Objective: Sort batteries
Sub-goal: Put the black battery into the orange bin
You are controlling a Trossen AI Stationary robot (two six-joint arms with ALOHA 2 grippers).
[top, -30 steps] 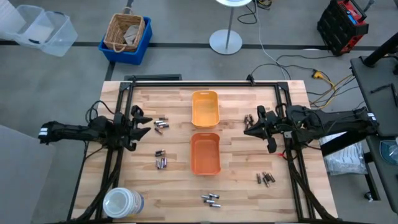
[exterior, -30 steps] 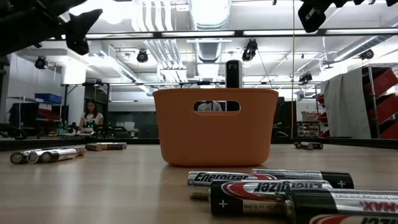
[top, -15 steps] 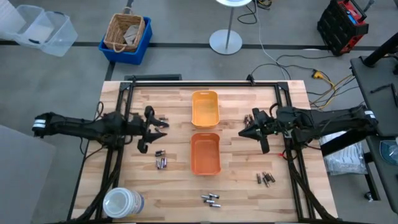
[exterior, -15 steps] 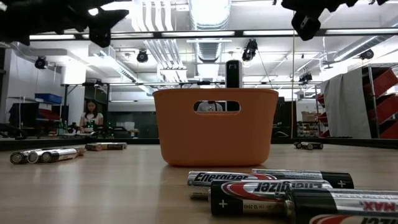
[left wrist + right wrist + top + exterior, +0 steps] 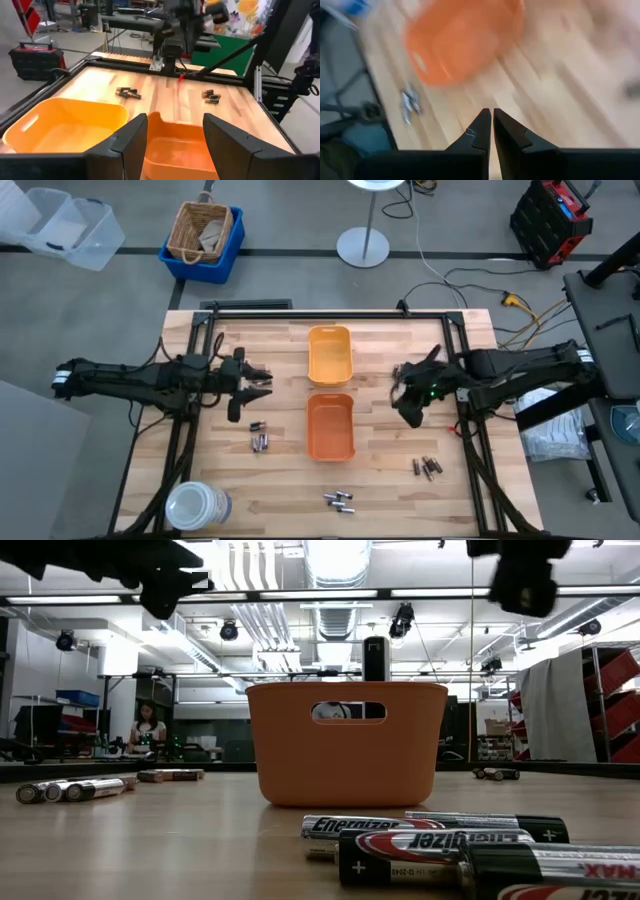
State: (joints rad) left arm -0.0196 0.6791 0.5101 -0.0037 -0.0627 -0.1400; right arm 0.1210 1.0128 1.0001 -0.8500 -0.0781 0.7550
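left pincer (image 5: 256, 383) spread near batteries (image 5: 260, 443); right pincer (image 5: 492, 131) pressed together, empty

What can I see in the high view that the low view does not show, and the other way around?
Only the high view shows the yellow-orange rectangular plastic tray, the white round lidded tub at the table's corner, and the blue crate holding a wicker basket on the floor.

Only the low view shows the printed labels on the nearest cylindrical batteries, and a distant person in the room behind.

Both show the orange rectangular plastic tray and scattered battery groups on the wooden table.
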